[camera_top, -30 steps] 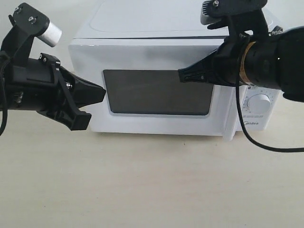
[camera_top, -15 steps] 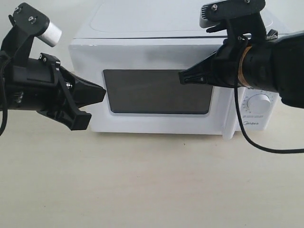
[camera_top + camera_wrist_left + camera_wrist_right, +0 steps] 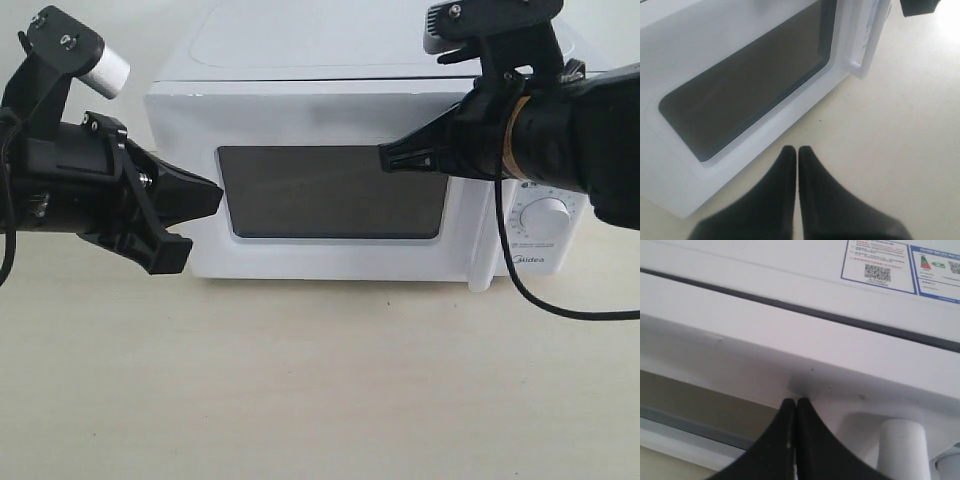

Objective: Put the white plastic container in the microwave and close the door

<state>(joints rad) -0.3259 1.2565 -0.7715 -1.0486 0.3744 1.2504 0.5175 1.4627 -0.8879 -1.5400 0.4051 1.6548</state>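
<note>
The white microwave [image 3: 300, 60] stands at the back of the table with its door [image 3: 330, 190] nearly shut, still slightly ajar; the dark window fills the door's middle. My right gripper [image 3: 383, 158] is shut and empty, its tips against the door's upper face [image 3: 805, 380] near the vertical bar handle [image 3: 902, 450]. My left gripper [image 3: 215, 200] is shut and empty, hovering in front of the door's left part [image 3: 740, 90]. The white plastic container is out of view in every frame.
Two round knobs [image 3: 547, 215] sit on the microwave's right panel. Stickers [image 3: 879, 260] show on its top. The beige table [image 3: 320, 380] stretches in front of the microwave.
The right gripper has drifted very slightly right and up along the door. The left arm has stayed still; the microwave's door has swung slightly further closed.
</note>
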